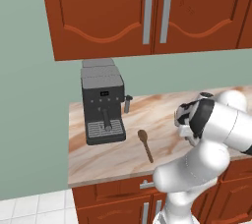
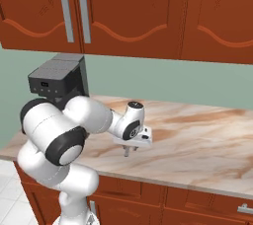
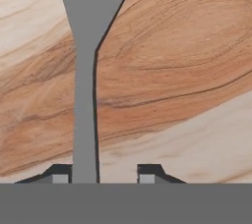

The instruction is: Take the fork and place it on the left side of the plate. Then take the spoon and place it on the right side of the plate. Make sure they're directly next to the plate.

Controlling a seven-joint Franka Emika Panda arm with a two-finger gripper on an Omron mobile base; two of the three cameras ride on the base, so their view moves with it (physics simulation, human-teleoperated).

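1. Looking down from the hand, the fork (image 3: pixel 84 100) lies flat on the marbled counter (image 3: pixel 187 70) — handle running to the gripper (image 3: pixel 103 175).
2. Left fingertip (image 3: pixel 60 178) touches the handle, the right one sits just off it; can't tell if that's a real grip.
3. Wooden spoon (image 1: pixel 145 144) lies on the counter just right of the coffee machine (image 1: pixel 102 107) — apart from the gripper (image 2: pixel 129 151).

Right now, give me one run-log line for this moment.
phase: grasping fork | gripper: low over counter, jaws astride fork handle, gap on one side | spoon: on counter, untouched
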